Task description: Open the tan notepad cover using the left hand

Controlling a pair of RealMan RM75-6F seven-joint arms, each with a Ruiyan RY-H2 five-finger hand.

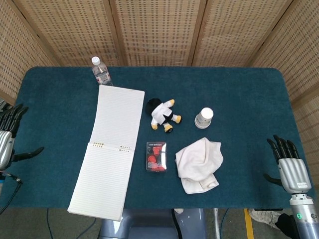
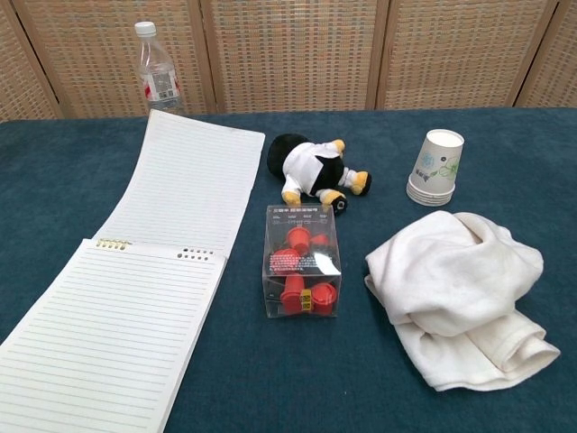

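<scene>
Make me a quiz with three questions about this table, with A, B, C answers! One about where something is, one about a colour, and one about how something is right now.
1. Where is the water bottle?
A. At the far end of the notepad
B. On top of the white cloth
C. Inside the paper cups

2. What colour are the things inside the clear box?
A. Green
B. Red
C. Yellow

3. How is the notepad right now?
A. Closed
B. Standing on its edge
C. Open and lying flat

Answers:
1. A: the bottle stands just past the notepad's far edge.
2. B: red pieces show through the clear sides.
3. C: both lined pages lie spread on the table, and the left hand is off at the table's edge, fingers apart, holding nothing.
</scene>
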